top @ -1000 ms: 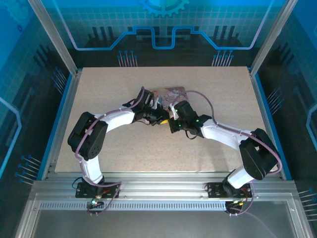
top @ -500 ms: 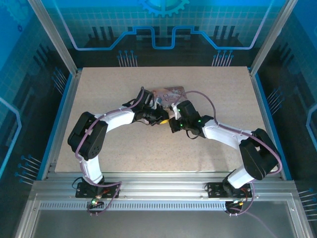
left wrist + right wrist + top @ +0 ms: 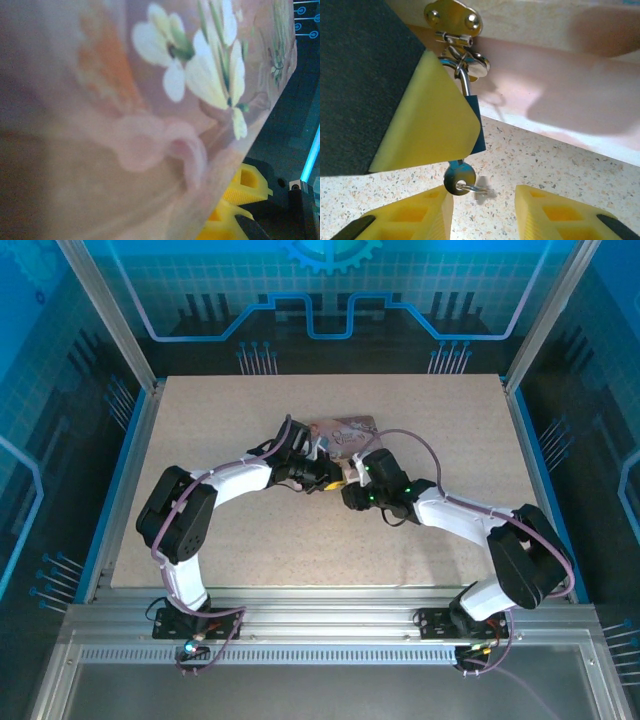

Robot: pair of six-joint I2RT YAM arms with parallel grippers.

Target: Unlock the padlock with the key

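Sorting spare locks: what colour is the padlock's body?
Blue padlock body, clearest in the right wrist view.

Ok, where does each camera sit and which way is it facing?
Top external: above and behind, looking down at the table; left arm and right arm meet at the pink box.
Left wrist: tight against the box's flower print; two yellow fingers lower right.
Right wrist: low, facing padlock and key; own fingers below.
Shared: the box, all three.

Even light, top cam sharp; my left wrist cam is partly mush.
Lens too close to pink flower-printed box [image 3: 150, 125], partly defocused. Right wrist crisp, soft shadows on speckled beige tabletop [image 3: 545, 170].
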